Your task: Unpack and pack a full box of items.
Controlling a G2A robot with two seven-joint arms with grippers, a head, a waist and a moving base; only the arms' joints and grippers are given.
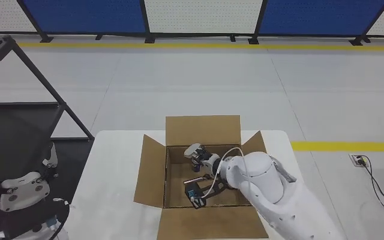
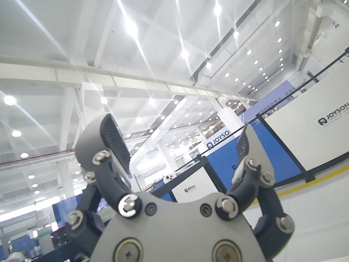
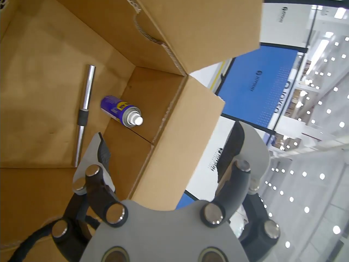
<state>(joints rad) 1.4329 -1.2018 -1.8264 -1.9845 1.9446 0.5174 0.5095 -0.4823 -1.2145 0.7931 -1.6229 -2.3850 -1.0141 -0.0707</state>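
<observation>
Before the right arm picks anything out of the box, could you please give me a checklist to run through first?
1. Box flaps open: ok.
2. Right gripper open and empty: ok.
3. Spray can free to grasp: ok; it stands upright near a corner of the box floor, with nothing on it.
4. Metal rod clear of the can: ok; it lies flat on the floor, apart from the can.
5. Left gripper out of the way: ok; open, empty, pointing at the ceiling.
6. Rest of the box floor checked: cannot tell; the right arm hides part of it in the top view.
</observation>
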